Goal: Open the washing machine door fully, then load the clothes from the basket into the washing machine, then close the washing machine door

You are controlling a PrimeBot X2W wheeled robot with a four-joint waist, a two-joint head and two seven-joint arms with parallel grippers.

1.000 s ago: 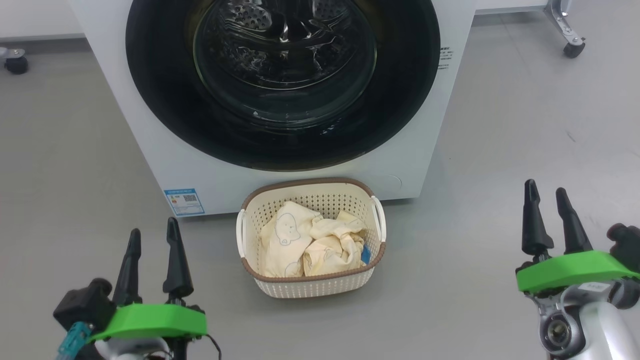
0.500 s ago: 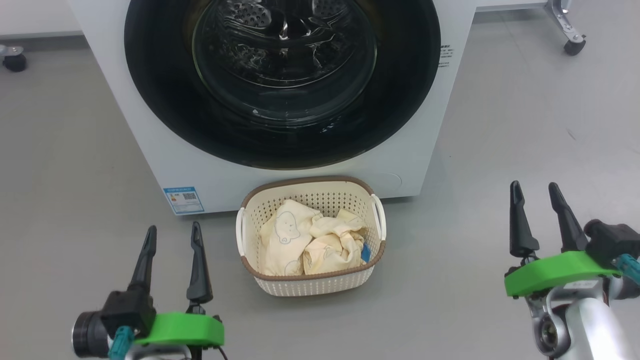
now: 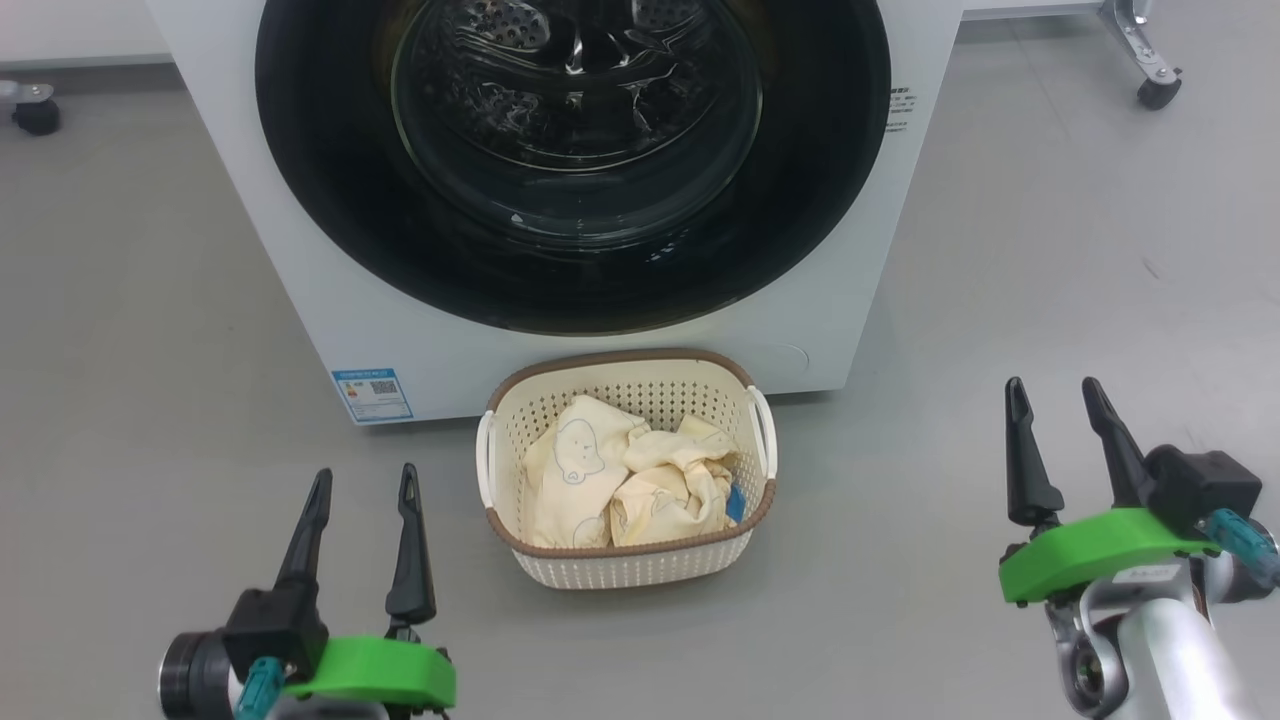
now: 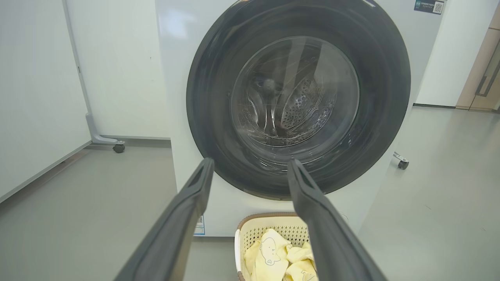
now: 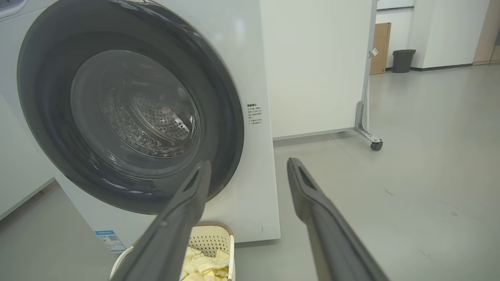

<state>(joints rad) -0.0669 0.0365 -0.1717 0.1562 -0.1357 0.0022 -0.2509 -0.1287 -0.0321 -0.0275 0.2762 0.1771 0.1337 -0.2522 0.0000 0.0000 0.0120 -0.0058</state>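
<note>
Clothes [image 3: 620, 475] had not been loaded, and by the evidence no step of the task was complete.

Nearest the camera, the left gripper [image 3: 364, 476] and the right gripper [image 3: 1052, 388] hung low on either side, well apart. Each had its fingers spread and nothing between them.

Between and beyond them, the basket [image 3: 640, 566] stood on the floor [image 3: 1050, 260], just in front of the washing machine [image 3: 300, 300]. The clothes lay heaped inside it, a bear print facing up.

Behind the basket, the washing machine door [image 3: 820, 180] sat flush against the cabinet, apparently shut. The steel drum was visible through its glass. A blue sticker [image 3: 371, 394] marked the lower front.

Remaining work, as judged: open the door fully, transfer the clothes, close the door.

The floor was smooth, grey and level. Farther back stood a white partition [image 5: 312, 66] on castors, then a cardboard box [image 5: 379, 47] and a dark bin [image 5: 403, 60] against the far wall.
</note>
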